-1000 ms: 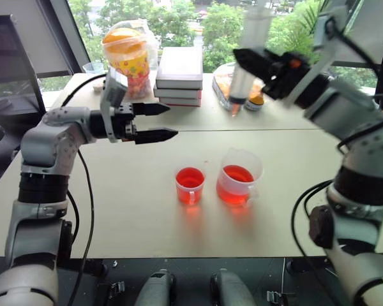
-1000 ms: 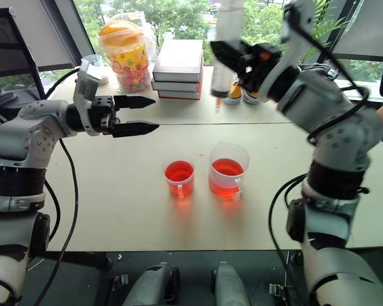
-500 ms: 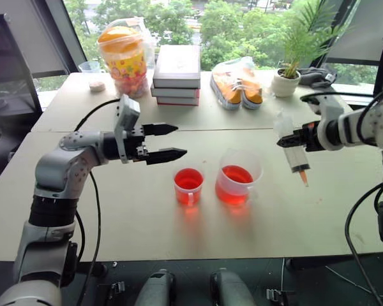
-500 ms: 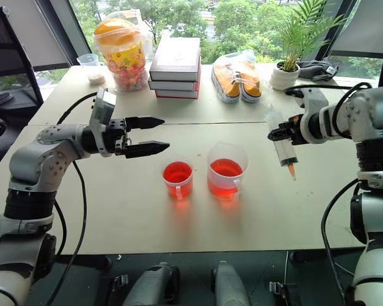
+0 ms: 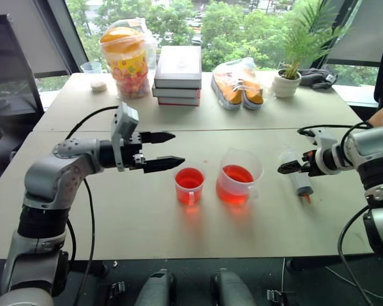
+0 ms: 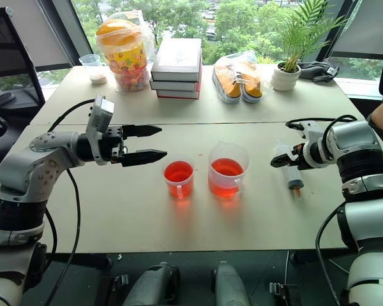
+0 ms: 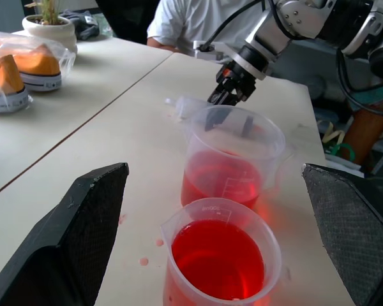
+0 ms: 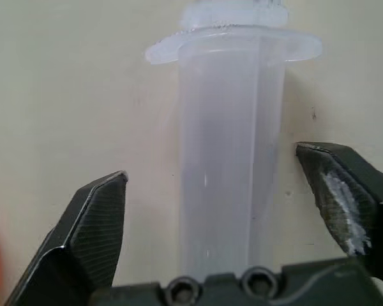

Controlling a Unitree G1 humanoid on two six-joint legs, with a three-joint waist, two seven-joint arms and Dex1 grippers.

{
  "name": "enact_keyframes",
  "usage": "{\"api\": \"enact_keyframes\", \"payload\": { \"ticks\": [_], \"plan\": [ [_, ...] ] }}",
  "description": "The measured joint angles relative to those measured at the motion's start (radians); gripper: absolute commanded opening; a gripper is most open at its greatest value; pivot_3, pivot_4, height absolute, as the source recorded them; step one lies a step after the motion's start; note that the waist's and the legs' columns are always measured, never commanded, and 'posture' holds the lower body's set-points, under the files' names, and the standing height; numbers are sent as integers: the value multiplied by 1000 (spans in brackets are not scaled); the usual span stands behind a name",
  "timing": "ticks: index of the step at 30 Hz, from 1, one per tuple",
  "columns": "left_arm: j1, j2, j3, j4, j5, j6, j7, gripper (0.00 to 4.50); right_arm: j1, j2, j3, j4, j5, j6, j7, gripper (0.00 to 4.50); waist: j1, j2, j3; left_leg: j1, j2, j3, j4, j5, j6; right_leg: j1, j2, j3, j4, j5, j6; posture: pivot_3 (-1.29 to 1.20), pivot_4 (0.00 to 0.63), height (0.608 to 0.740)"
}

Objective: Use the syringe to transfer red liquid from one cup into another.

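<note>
Syringe [image 6: 291,173] is lying flat on table [image 6: 179,236], right of beaker [image 6: 228,169]. Right gripper [image 8: 220,210] is straddling it, fingers spread, not gripping. Left gripper [image 6: 148,142] is hovering, fingers apart, empty.

Table [image 5: 140,223] holds syringe [image 5: 296,179], beaker [image 5: 238,176], cup [image 5: 189,185] (both red-filled)

The small cup [image 5: 189,185] and the big beaker [image 5: 238,183] stand just beside each other in the middle of the table [image 5: 134,223], with only a thin gap between them. The syringe [image 5: 296,179] lies flat to the right of the beaker, with bare table between them. The front of the table is bare. Books [image 5: 178,75], a snack jar [image 5: 127,57], shoes [image 5: 237,83] and a plant pot [image 5: 285,83] crowd the far side.
</note>
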Motion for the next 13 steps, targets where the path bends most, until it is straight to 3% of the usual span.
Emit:
{"api": "enact_keyframes", "payload": {
  "ticks": [3,6,9,13],
  "plan": [
    [0,2,-2,-4,0,1,0,4500,26,-37,-43,-98,1,6,27,4461,2,0,0,0,0,0,0,0,0,0,0,0,0,0,0,0,150,740],
    [5,31,-3,-10,0,1,-9,4500,134,-150,-147,-361,48,9,72,4461,6,2,1,-1,0,-1,-1,0,0,0,0,-1,-1,0,0,0,150,740],
    [11,59,-1,-18,-1,2,-24,4500,260,-254,-417,-694,205,65,167,4461,4,2,1,-1,0,-2,-1,-1,1,0,0,-2,-2,0,0,0,150,740],
    [23,78,-2,-38,-20,7,-38,4500,452,-297,-724,-956,342,94,265,4461,3,1,1,2,1,-3,0,-1,1,5,0,-2,-3,0,0,0,150,740]
  ]
}}
